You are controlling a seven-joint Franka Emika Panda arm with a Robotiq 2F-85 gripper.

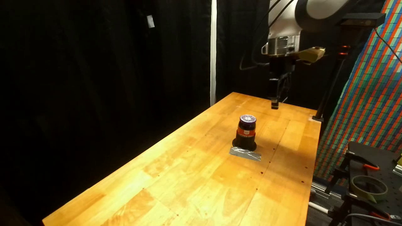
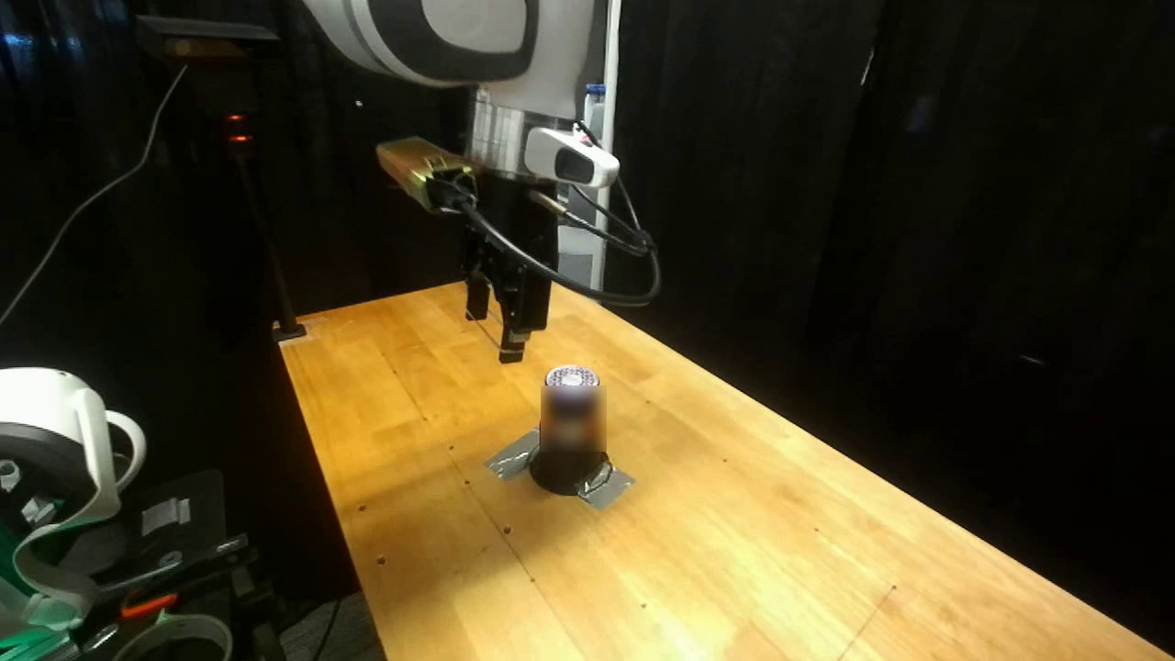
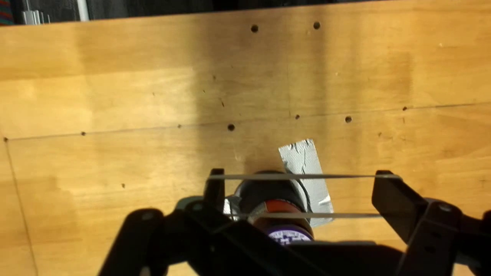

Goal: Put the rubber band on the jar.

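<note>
The jar (image 1: 246,133) stands upright in a dark round base on the wooden table, in both exterior views (image 2: 571,378). It has a purple-and-white patterned lid and an orange-red label; its body is blurred in an exterior view. My gripper (image 2: 493,335) hangs fingers down, apart from the jar and farther back toward the table's far end. In the wrist view my gripper (image 3: 300,184) is open, with the rubber band (image 3: 245,176) stretched between its two fingers as two strands. The jar (image 3: 281,205) shows below the strands, its lid partly hidden by the gripper.
Grey tape strips (image 1: 245,153) fix the dark base (image 2: 558,473) to the wooden table (image 1: 194,185). A black pole (image 1: 329,84) stands at the table's far corner. A dark side cart with a tape roll (image 1: 369,188) is beside the table. Black curtains hang behind.
</note>
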